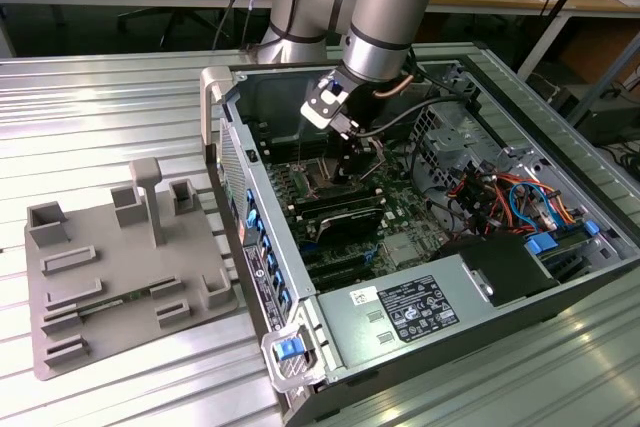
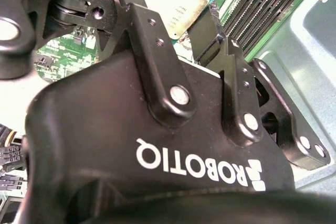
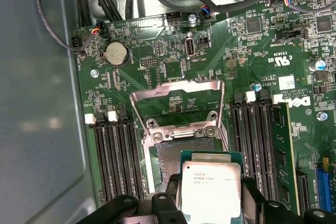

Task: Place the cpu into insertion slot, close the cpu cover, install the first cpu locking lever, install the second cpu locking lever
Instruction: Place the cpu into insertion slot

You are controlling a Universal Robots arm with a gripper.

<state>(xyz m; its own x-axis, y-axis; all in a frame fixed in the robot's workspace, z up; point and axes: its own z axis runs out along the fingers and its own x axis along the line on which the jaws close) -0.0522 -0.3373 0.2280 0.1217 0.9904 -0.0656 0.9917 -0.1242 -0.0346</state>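
The arm (image 1: 385, 7) reaches down into an open computer case (image 1: 255, 277) that lies on a slatted metal bench (image 1: 100, 117). A grey moulded tray (image 1: 110, 237) sits on the bench just beside the case, on the exterior view's left.

The end effector (image 1: 358, 157) hangs low over the green board (image 3: 247, 51), inside the case. It is pinching the cpu (image 3: 211, 190): black fingers (image 2: 152, 56) press on two opposite edges of the chip, whose silver face is turned to the cameras in both wrist views.

In the first wrist view the cpu is level and partly overlaps the slot (image 3: 181, 156), whose dark pin field shows past one edge of the chip. Whether the chip touches the slot cannot be told.

The cover (image 3: 178, 98) is swung open, tilted up from its hinge at the slot's edge on the side toward the coin cell (image 3: 116, 54); the board shows through its window. Long black memory slots (image 3: 113, 156) flank the slot on both sides.
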